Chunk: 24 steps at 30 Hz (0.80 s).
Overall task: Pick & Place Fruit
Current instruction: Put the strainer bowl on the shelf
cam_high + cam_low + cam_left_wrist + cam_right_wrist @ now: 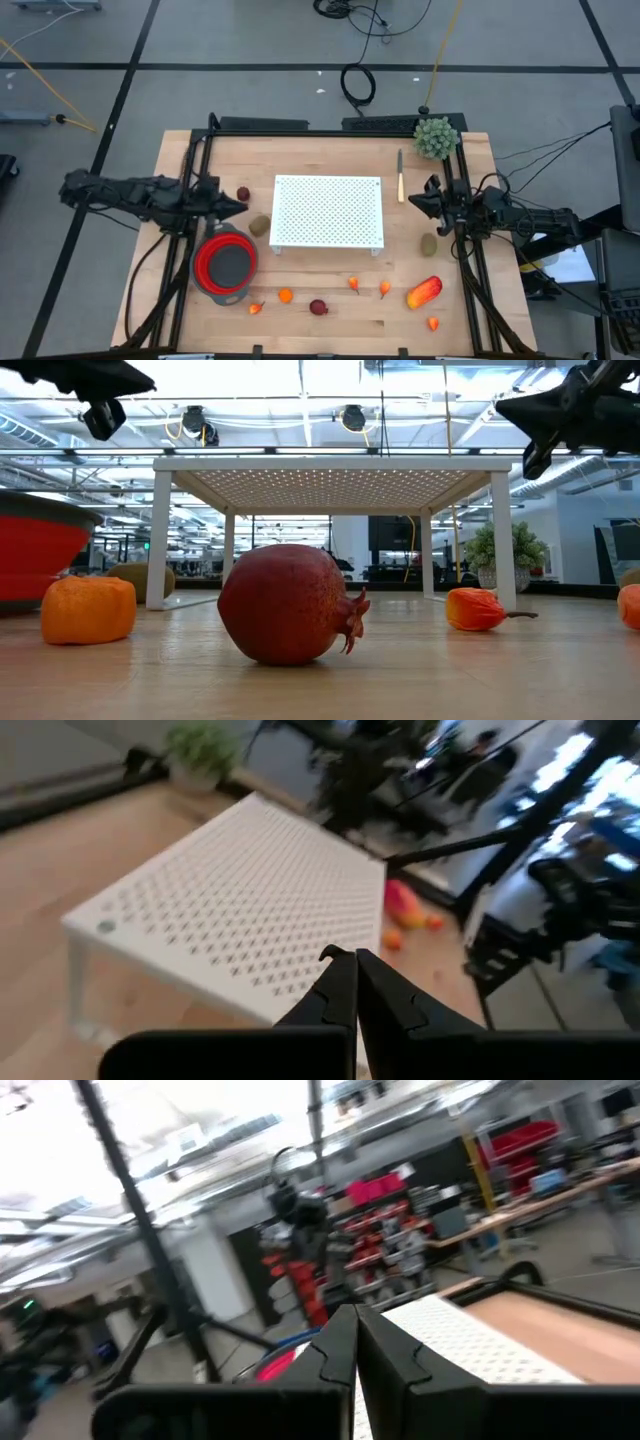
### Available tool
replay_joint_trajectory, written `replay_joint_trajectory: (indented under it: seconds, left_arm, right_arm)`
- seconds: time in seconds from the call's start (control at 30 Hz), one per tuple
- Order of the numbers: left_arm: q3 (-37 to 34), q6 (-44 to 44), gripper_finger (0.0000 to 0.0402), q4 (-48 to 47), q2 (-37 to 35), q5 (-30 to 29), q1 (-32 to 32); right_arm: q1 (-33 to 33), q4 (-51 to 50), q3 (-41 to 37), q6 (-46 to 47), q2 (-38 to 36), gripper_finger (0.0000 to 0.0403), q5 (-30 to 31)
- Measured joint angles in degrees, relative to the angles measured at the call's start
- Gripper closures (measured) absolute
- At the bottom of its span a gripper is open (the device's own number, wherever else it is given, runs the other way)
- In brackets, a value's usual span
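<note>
Wooden worktop [330, 300] carries scattered fruit [318, 307] along its six o'clock edge; none sits in the red bowl [225, 265], so nothing looks placed yet. Left gripper [240, 207] and right gripper [410, 199] hover pinched closed, empty

Both arms are matte black and built of chunky jointed segments with dark cables trailing off their bases, each ending in a black pincer, the left pincer [240, 205] and the right pincer [412, 199], whose two angular fingers [338, 990] taper to notched, stepped tips.
</note>
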Motion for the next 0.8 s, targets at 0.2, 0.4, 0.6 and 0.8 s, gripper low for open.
replay_joint_trajectory:
  seconds: [0.2, 0.4, 0.6, 0.8]
  left_arm:
    - [9.03, -9.22, 0.0399, -13.02, 10.59, -0.69, 0.00]
    - [15.66, -17.54, 0.0399, -27.20, 15.96, 1.49, -0.33]
    - [17.39, -24.05, 0.0400, -37.65, 16.96, 2.31, -1.11]
    - [17.39, -35.17, 0.0399, -48.20, 16.97, 3.57, -1.13]
  right_arm:
    - [0.00, 0.00, 0.00, -0.06, 0.00, 0.0402, -7.52]
    - [0.00, 0.00, 0.00, -0.06, 0.00, 0.0402, -7.54]
    - [0.00, 0.00, 0.00, -1.23, 0.00, 0.0402, -7.53]
    - [0.00, -0.01, 0.01, -5.55, 0.00, 0.0402, -7.24]
